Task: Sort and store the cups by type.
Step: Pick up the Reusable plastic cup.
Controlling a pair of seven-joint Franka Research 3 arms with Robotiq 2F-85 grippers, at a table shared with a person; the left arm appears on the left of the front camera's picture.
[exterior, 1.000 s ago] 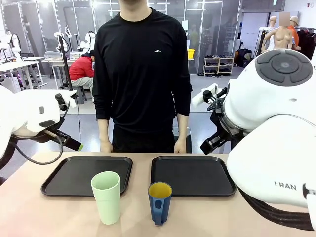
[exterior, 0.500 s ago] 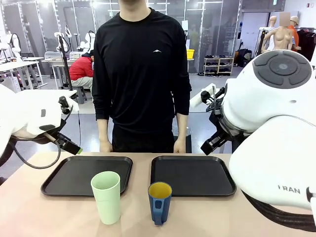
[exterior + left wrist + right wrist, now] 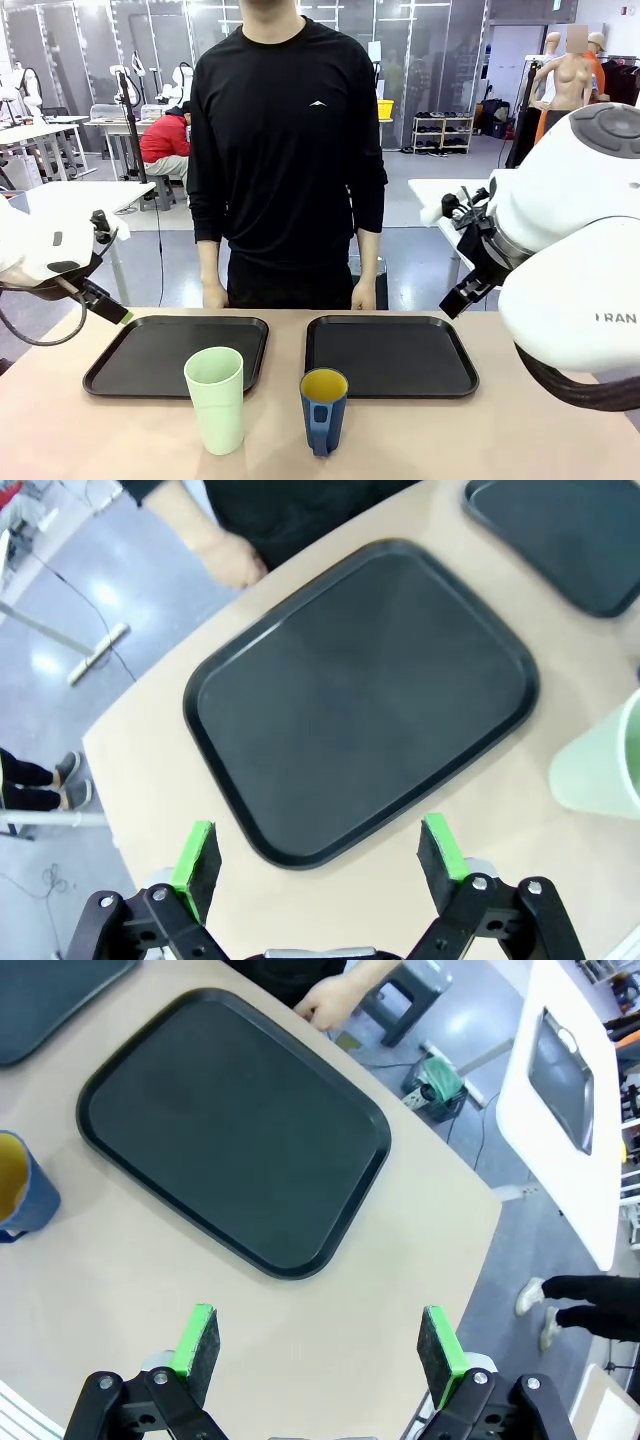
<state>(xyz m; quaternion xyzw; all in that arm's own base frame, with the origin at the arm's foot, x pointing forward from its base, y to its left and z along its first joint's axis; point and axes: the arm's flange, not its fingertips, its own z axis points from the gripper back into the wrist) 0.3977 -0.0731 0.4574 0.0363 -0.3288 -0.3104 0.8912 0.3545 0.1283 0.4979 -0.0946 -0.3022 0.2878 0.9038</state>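
The mint-green tumbler (image 3: 214,398) stands upright on the bench (image 3: 520,440), long axis vertical, mouth up, just on the robot's side of the left tray (image 3: 140,360). The dark blue mug (image 3: 323,410) stands upright beside it, apart, near the right tray (image 3: 400,360); its handle points toward the robot. The left gripper (image 3: 318,852) hangs above the bench, jaws spread wide, gripping nothing. The right gripper (image 3: 318,1345) is likewise spread wide and touches nothing.
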